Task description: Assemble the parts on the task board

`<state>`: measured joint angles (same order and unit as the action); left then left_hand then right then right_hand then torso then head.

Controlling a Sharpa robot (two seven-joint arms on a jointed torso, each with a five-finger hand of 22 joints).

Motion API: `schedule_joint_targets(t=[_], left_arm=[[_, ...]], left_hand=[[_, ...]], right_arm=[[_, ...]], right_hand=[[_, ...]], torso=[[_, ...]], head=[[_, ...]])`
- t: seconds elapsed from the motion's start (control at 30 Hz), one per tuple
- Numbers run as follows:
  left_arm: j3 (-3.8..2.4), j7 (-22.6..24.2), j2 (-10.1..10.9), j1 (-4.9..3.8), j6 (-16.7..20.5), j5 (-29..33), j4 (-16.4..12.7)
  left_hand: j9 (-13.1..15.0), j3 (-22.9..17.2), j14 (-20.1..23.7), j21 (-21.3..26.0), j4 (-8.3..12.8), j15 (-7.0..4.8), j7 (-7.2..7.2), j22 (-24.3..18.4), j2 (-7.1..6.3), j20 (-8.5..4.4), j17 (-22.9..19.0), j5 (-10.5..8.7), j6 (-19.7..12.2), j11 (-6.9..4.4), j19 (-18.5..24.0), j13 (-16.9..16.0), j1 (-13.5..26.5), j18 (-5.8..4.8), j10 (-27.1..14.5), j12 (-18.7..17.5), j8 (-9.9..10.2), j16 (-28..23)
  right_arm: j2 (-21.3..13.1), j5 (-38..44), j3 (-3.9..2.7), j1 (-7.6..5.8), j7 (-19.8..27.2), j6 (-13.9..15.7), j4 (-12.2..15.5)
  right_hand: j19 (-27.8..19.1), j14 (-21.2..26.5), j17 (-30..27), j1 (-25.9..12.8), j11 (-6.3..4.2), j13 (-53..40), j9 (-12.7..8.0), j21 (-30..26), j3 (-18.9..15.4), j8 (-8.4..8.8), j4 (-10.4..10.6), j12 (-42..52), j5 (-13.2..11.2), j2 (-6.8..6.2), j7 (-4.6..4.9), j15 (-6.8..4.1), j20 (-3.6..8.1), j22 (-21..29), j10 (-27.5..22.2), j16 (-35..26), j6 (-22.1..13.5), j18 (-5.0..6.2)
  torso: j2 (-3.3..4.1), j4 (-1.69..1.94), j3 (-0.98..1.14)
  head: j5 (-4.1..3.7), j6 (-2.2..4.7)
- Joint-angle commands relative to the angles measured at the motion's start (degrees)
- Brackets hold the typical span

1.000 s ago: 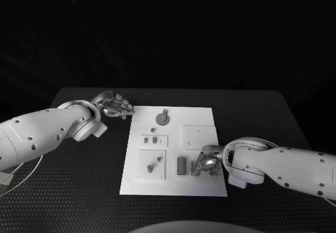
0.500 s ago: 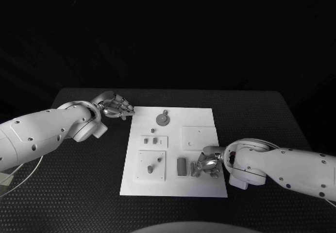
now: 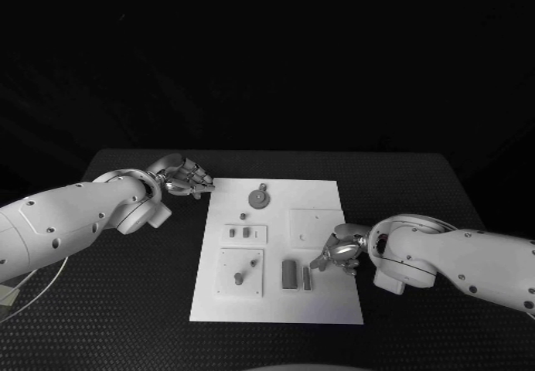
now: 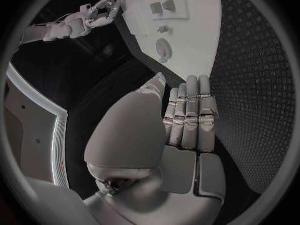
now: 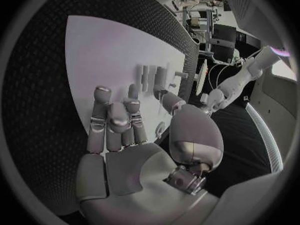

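Now your right hand (image 3: 341, 253) has moved sideways over the task board (image 3: 323, 305); its fingers (image 5: 112, 122) are spread and hold nothing. The two bars (image 3: 295, 274) lie flat just beside them, released. Your left hand (image 3: 184, 176), fingers together, waits empty at the far corner. Placement appears complete.

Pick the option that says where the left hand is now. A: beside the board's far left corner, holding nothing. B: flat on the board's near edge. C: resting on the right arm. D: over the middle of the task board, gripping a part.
A: the left hand sits off the task board by its far left corner, fingers together and nothing in them.
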<state>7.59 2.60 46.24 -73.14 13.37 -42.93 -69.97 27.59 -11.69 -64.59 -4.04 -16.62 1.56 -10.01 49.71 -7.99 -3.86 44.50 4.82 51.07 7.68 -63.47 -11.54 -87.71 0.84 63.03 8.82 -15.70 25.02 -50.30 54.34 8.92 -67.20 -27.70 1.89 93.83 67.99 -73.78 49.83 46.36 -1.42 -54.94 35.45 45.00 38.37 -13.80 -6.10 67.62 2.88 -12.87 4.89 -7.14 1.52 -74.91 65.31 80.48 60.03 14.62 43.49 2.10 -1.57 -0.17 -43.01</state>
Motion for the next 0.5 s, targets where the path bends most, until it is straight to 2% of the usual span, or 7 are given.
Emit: schedule_joint_targets(t=[0.03,0.17,0.2,0.27,0.33,0.43,0.5], left_arm=[[-0.02,1.31,-0.3,-0.04,0.59,0.08,0.18],[-0.01,2.64,-0.6,-0.04,1.89,3.54,0.59],[0.0,3.07,-0.69,-0.04,2.33,5.09,0.66],[0.0,4.02,-0.89,-0.03,2.82,7.34,0.79],[0.0,5.08,-1.24,-0.02,3.69,10.21,0.82],[-0.01,7.42,-2.21,0.01,5.96,11.84,0.99],[-0.06,9.09,-2.81,0.05,7.32,13.64,1.08]], left_hand=[[0.09,-0.12,-0.45,-0.22,0.0,0.14,0.14,0.06,0.02,-0.1,0.08,-0.17,-0.29,-0.11,-0.28,0.08,0.45,0.67,-0.32,0.19,0.12,-0.34],[0.1,-0.12,-0.49,-0.23,0.04,0.09,0.15,0.08,0.07,-0.14,0.16,-0.26,-0.29,-0.19,-0.29,0.04,0.46,0.69,-0.12,0.33,0.13,-0.42],[0.1,-0.12,-0.49,-0.22,0.05,0.08,0.16,0.08,0.08,-0.14,0.18,-0.27,-0.28,-0.21,-0.28,0.04,0.44,0.69,-0.08,0.35,0.12,-0.45],[0.1,-0.14,-0.36,-0.16,0.06,0.09,0.18,0.06,0.14,-0.12,0.2,-0.28,-0.27,-0.26,-0.15,0.02,0.39,0.65,0.05,0.44,0.11,-0.63],[0.13,-0.14,-0.05,-0.01,0.06,0.16,0.22,0.01,0.28,-0.04,0.18,-0.28,-0.17,-0.3,0.15,0.0,0.35,0.54,0.23,0.55,0.06,-1.02],[0.16,-0.11,0.16,0.08,0.05,0.24,0.27,-0.04,0.47,0.02,0.16,-0.27,-0.05,-0.35,0.43,-0.02,0.39,0.45,0.44,0.68,0.0,-1.38],[0.17,-0.07,0.43,0.18,0.04,0.36,0.3,-0.12,0.65,0.12,0.1,-0.23,0.0,-0.36,0.75,0.0,0.46,0.35,0.51,0.72,-0.02,-1.77]], right_arm=[[0.24,-0.58,-0.48,-0.52,2.95,2.22,-1.98],[1.32,-6.17,-1.45,-1.03,11.58,7.03,-6.85],[1.77,-7.35,-1.65,-1.11,15.17,8.39,-8.67],[2.92,-8.86,-1.82,-1.26,18.42,11.92,-11.94],[4.28,-10.47,-1.93,-1.42,22.99,15.07,-15.94],[6.04,-15.57,-2.38,-1.42,29.31,16.69,-20.98],[7.3,-19.57,-3.26,-1.41,32.85,17.84,-23.73]], right_hand=[[0.16,-0.12,0.0,0.14,0.22,-0.07,-0.03,-0.15,0.08,0.2,0.85,0.21,0.15,-0.65,0.32,-0.08,0.05,-1.02,-0.21,-0.19,-0.92,0.38],[-0.24,0.14,0.0,1.19,1.21,-0.18,-0.44,-0.24,-0.12,1.68,1.32,0.24,0.17,-0.38,1.38,0.82,-0.01,-1.09,-0.79,-0.3,-4.11,0.38],[-0.4,0.21,0.0,1.58,1.44,-0.23,-0.43,-0.27,-0.34,1.83,1.1,0.27,0.17,0.07,1.62,1.06,-0.08,-1.12,-0.98,-0.32,-4.55,0.38],[-0.64,0.36,0.02,2.1,1.63,-0.3,-0.31,-0.28,-0.85,1.82,0.58,0.35,0.14,0.99,1.8,1.26,-0.2,-1.16,-1.27,-0.36,-4.82,0.38],[-1.08,0.7,-0.01,2.55,1.77,-0.36,-0.16,-0.37,-1.7,1.75,-0.42,0.39,0.15,2.15,1.92,1.38,-0.42,-1.18,-1.69,-0.51,-5.02,0.38],[-2.21,1.99,-0.15,3.21,1.84,-0.26,-0.07,-0.95,-2.33,1.83,-1.98,-0.12,0.17,3.71,2.0,1.4,-0.86,-1.04,-3.1,-1.24,-5.5,0.38],[-2.81,2.58,-0.17,3.62,1.94,-0.27,-0.01,-1.21,-2.83,1.84,-3.26,-0.16,0.15,5.02,2.1,1.5,-1.22,-1.05,-3.62,-1.51,-5.71,0.38]], torso=[[-0.05,-0.02,0.05],[-0.13,-0.01,0.08],[-0.15,0.01,0.04],[-0.16,-0.04,0.03],[-0.19,-0.13,0.0],[-0.27,-0.13,-0.05],[-0.44,-0.08,-0.07]], head=[[-0.16,0.91],[-0.46,2.62],[-0.57,2.95],[-0.75,3.76],[-1.08,4.91],[-1.36,5.93],[-1.85,7.63]])
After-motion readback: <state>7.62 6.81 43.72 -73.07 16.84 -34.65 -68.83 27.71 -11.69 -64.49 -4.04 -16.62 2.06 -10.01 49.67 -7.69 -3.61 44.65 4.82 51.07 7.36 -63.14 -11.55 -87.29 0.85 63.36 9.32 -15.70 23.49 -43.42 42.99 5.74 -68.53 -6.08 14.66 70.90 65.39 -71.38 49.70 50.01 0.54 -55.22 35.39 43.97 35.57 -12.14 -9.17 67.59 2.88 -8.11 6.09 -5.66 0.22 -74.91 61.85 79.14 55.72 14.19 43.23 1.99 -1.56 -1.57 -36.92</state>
